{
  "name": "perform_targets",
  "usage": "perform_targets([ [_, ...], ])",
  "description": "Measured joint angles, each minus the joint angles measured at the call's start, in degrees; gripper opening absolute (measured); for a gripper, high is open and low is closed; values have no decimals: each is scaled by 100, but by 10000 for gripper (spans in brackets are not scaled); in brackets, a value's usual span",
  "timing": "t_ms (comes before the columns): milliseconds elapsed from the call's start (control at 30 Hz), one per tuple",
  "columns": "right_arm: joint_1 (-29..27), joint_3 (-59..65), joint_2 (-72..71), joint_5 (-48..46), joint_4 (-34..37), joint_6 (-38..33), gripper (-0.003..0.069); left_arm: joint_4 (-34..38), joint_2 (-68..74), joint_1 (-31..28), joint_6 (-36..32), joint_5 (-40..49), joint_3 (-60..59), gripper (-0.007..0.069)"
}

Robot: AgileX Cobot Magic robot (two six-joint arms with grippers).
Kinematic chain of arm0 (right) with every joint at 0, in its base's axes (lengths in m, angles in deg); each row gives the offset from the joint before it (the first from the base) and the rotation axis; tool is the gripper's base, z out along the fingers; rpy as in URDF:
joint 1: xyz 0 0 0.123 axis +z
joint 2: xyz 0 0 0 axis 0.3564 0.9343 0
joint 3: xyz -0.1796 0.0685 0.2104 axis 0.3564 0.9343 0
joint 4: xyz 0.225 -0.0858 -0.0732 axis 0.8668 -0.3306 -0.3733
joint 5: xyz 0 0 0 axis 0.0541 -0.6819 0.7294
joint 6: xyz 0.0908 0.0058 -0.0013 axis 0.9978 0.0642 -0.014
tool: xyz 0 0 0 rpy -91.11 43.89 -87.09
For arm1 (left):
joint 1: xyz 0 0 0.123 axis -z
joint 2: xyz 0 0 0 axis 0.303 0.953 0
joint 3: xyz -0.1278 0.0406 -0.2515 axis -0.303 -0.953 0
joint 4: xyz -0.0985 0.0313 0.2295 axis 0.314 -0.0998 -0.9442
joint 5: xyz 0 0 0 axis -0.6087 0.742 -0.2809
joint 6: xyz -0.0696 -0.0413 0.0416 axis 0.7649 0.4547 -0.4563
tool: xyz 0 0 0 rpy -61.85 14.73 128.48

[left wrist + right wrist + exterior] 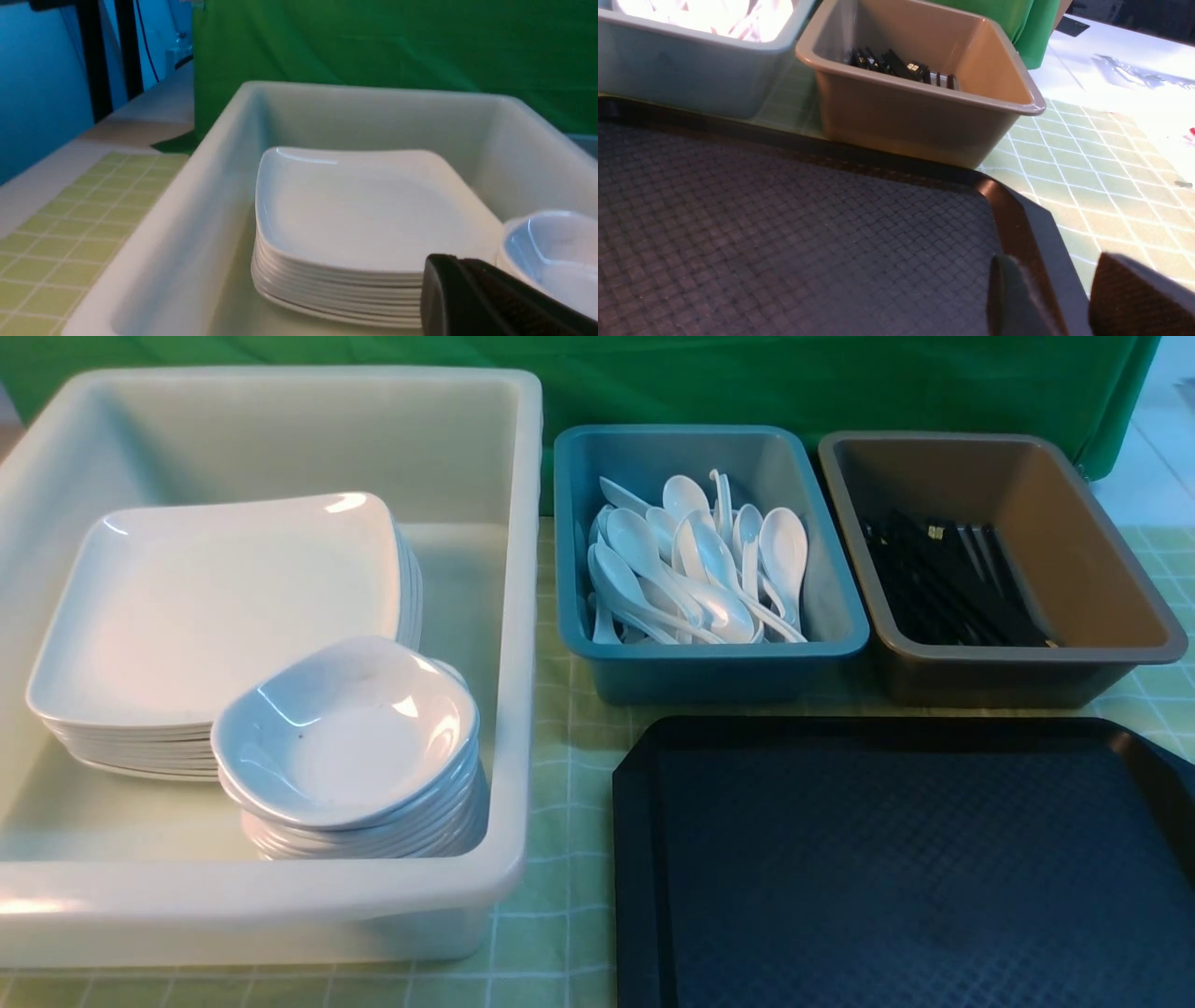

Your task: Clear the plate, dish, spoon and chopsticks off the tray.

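Black, diamond-textured plastic was all the tray (896, 868) showed at near right on the desk (560, 896); nothing lay on the part in view. The plate (215, 607) topped a stack at the far left of the white tub (523, 616), with the dish (345, 733) capping a smaller stack just nearer and to its right. Spoons (691, 565) lay heaped in the blue tub (709, 663), and the chopsticks (952, 583) lay in the brown tub (1102, 569) at far right.

The glossy ware looked stiff, slick and chippable. The plate would be the heaviest piece, best taken by its upturned rim, as would the dish. A spoon would be light, and its grooved handle the surest hold. The thin chopsticks would roll and slip apart, so pinching both together near mid-length seemed wise.

The left claw (495, 298) was pressed together and empty in front of the white tub. The right claw (1069, 303) stood spread over the tray's right rim, holding nothing.
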Motion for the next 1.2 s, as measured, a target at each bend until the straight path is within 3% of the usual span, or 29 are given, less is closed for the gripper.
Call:
perform_targets([
  [233,0,0,0,0,0,0,241,-859,-224,923,1111,-735,-1153,-1],
  [500,0,0,-5,-2,0,0,241,-1376,-224,1765,1340,-819,-1566,-1],
  [867,0,0,-5,-2,0,0,241,-1631,-224,1796,1401,-819,-1566,4],
  [1200,0,0,-5,-2,0,0,241,-1651,-224,1282,1634,-819,-1566,15],
])
